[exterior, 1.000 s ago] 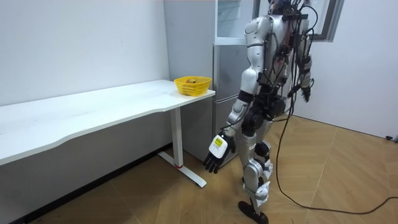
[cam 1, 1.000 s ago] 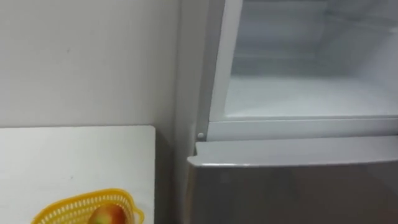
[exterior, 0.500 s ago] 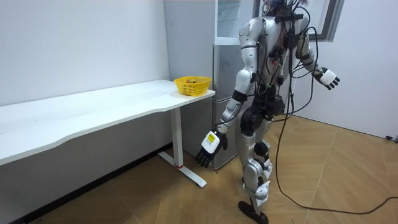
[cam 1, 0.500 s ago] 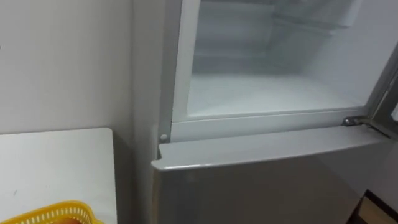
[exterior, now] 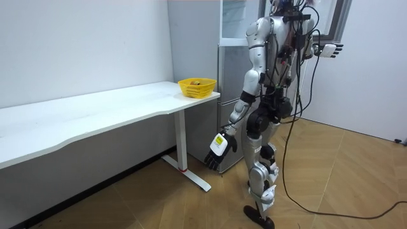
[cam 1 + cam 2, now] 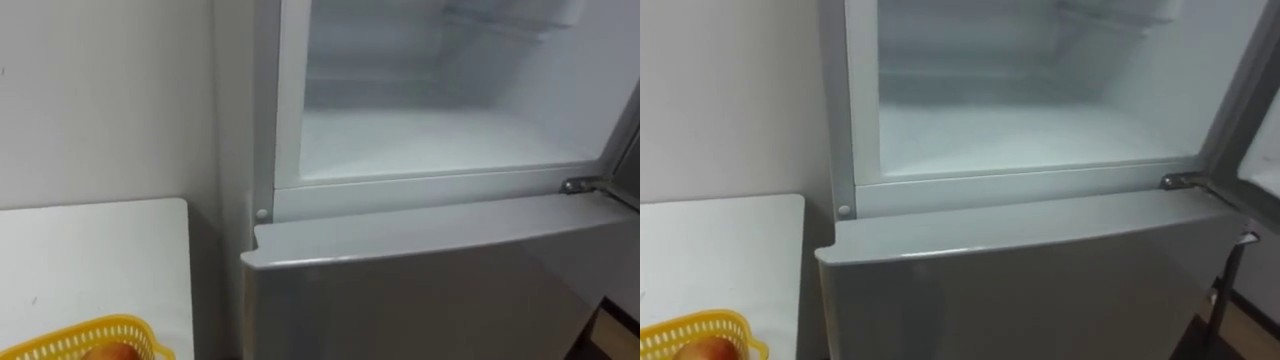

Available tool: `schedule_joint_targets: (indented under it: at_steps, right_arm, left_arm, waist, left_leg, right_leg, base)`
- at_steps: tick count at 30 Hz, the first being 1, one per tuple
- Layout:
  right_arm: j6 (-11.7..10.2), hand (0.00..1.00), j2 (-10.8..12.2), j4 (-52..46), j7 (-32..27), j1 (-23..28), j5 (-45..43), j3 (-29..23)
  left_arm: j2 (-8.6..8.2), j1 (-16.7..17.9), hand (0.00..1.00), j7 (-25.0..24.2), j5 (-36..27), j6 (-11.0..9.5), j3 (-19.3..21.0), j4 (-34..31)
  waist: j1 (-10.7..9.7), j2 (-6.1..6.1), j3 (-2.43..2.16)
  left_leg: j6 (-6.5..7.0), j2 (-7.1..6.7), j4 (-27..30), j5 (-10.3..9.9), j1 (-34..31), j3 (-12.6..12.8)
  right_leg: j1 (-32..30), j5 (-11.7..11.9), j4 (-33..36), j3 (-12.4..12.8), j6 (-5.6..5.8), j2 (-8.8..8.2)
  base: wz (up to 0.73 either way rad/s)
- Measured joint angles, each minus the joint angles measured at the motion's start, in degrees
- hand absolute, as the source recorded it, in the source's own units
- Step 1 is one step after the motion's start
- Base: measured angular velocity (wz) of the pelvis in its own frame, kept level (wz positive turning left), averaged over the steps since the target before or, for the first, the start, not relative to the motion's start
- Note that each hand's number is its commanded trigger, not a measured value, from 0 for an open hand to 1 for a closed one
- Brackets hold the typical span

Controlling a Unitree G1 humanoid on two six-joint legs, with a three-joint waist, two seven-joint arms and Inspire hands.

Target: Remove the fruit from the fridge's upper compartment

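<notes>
Before the upper fridge (image 6: 440, 140), whose shelf looks bare, we hang our left hand (image 5: 218, 145) low and hold our right hand (image 5: 327, 49) high, fingers released, both empty. One fruit (image 6: 705, 350) lies in the basket (image 6: 90, 332) at the desk (image 6: 90, 250) corner. A blind reach might clip the fridge frame.
</notes>
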Motion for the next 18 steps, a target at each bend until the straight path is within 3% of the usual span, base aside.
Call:
schedule_joint_targets:
  at_steps: [5, 11, 15, 18]
  right_arm:
    - [1.74, 0.0, 0.12, -4.03, -1.07, 0.01, -8.93, 3.15]
    - [6.43, 0.0, 1.96, -13.56, -3.48, 0.15, -20.94, 10.94]
    - [7.75, 0.0, 2.37, -22.64, -1.92, 2.18, -28.84, 23.21]
    - [7.9, 0.0, 2.47, -26.96, 1.35, 3.17, -36.55, 29.98]
  left_arm:
    - [-0.44, -0.17, 0.0, -0.18, 0.32, -0.09, -0.7, 0.03]
    - [-0.63, 0.19, 0.0, -2.56, 0.58, -1.43, 1.6, 0.54]
    - [-0.84, 0.5, 0.0, -3.88, 0.53, -2.15, 1.58, 0.57]
    - [-1.19, 0.17, 0.0, -4.03, 0.12, -3.95, 1.45, 0.61]
  waist:
    - [0.36, 0.27, 0.13]
    - [0.47, 0.48, 0.22]
    - [0.47, 0.37, 0.29]
    - [0.44, 0.09, 0.45]
  left_leg:
    - [0.03, -0.6, -0.06, 0.01, -0.01, 0.09]
    - [-0.09, -1.19, 1.49, 0.27, -0.34, 0.04]
    - [-0.68, -1.35, 1.69, 0.78, -0.5, 0.01]
    - [-0.88, -1.4, 1.86, 1.01, -0.79, -0.26]
  right_leg:
    - [-1.41, -1.39, 2.23, 0.26, 0.19, -0.32]
    - [-3.19, -2.91, 5.68, 1.05, 0.42, -0.52]
    - [-4.15, -2.76, 6.87, 1.91, -0.08, -0.25]
    - [-4.37, -2.42, 6.83, 1.93, -0.31, -0.32]
  base:
    - [-0.03]
    - [-0.08]
    - [-0.11]
    - [-0.02]
